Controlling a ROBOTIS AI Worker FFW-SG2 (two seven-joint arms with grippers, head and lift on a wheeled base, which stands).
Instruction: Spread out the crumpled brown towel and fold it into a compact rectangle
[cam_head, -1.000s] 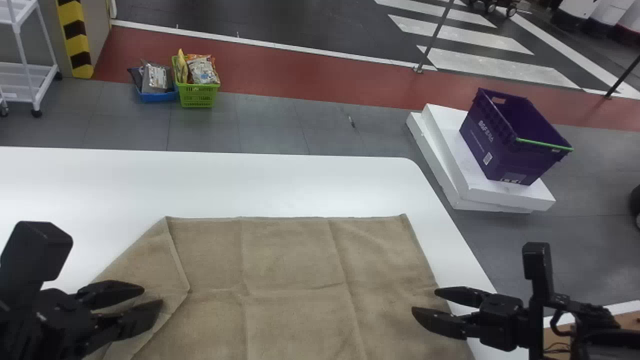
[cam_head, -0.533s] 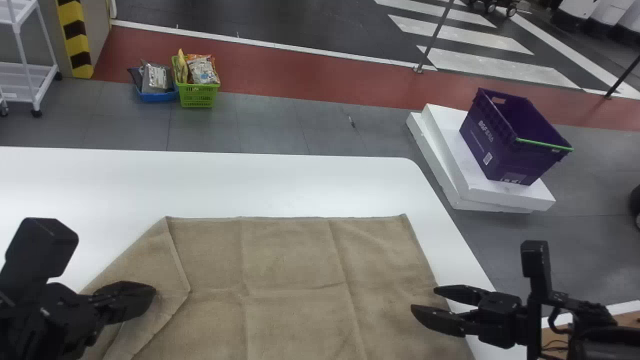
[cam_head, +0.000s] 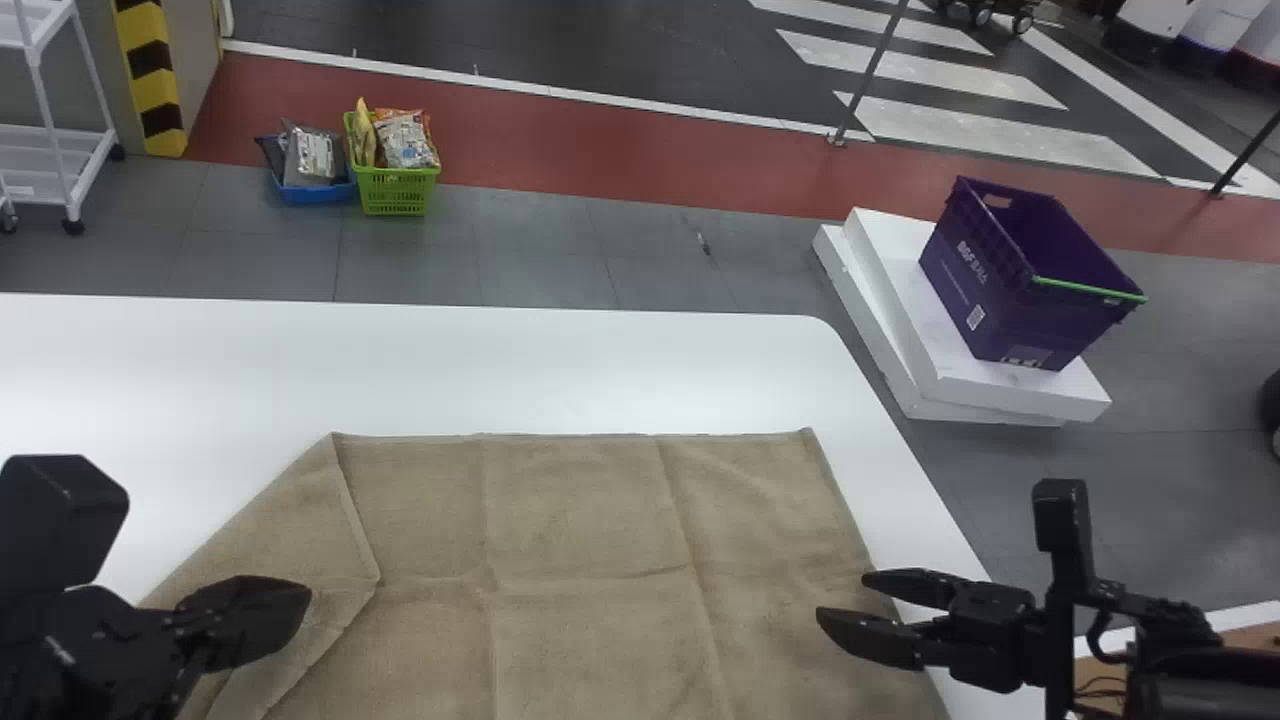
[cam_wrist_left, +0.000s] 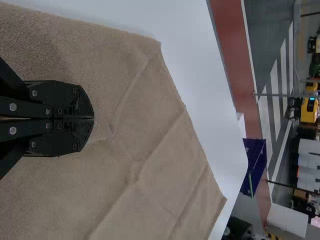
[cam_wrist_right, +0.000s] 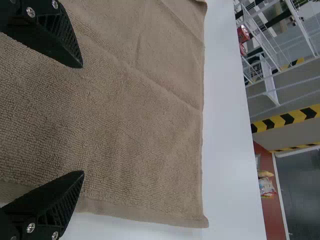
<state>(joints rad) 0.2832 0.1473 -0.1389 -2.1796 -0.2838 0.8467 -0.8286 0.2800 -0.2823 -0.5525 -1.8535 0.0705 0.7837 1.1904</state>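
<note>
The brown towel (cam_head: 590, 530) lies spread on the white table, its left back corner folded inward as a slanting flap. Over that flap is my left gripper (cam_head: 303, 596), shut, with no cloth visible between its fingers. The left wrist view has the left gripper (cam_wrist_left: 93, 119) with both fingers together above the towel (cam_wrist_left: 150, 150). At the towel's right edge, my right gripper (cam_head: 842, 596) stands open. In the right wrist view the right gripper (cam_wrist_right: 82, 119) has its fingers wide apart above the towel (cam_wrist_right: 145, 130), near a hemmed edge.
The white table (cam_head: 450, 370) extends behind the towel and to its left. On the floor beyond are a purple crate (cam_head: 1020, 280) on white slabs, a green basket (cam_head: 395, 190) and a blue basket (cam_head: 312, 190). A white cart (cam_head: 60, 150) stands far left.
My left gripper has gone from open to shut over the flap; its arm first moved slightly right, then back left and toward the robot. The right gripper has shifted slightly left.
</note>
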